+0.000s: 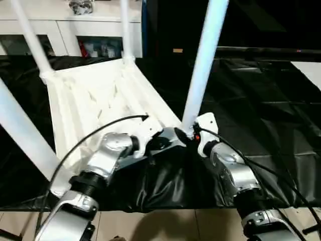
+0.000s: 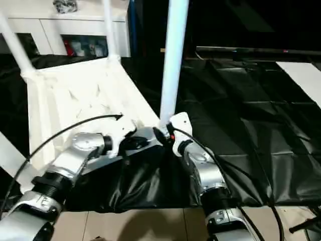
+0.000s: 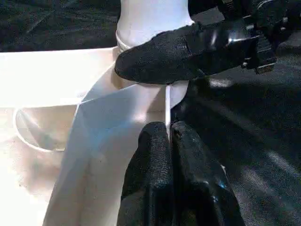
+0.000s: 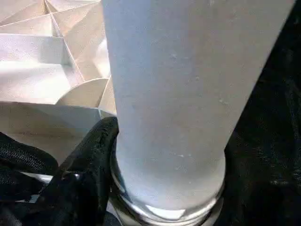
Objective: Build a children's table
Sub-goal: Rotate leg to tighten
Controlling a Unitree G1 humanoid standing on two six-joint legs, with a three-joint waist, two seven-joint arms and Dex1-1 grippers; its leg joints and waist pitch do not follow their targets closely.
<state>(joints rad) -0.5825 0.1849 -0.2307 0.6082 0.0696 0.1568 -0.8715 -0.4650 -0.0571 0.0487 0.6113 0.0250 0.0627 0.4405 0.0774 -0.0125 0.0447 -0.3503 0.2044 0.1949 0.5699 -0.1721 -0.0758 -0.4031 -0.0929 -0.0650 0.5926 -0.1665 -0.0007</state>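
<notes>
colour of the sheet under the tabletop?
Black, glossy and creased sheet; the white tabletop lies on it. Shows best in the left eye view.

No words, numbers, labels or signs can be read anywhere. The white tabletop [image 1: 100, 100] and its legs [image 1: 203, 65] are plain. The things on the cabinet [image 1: 75, 30] shelves far beyond the claws are too blurry to read.
</notes>
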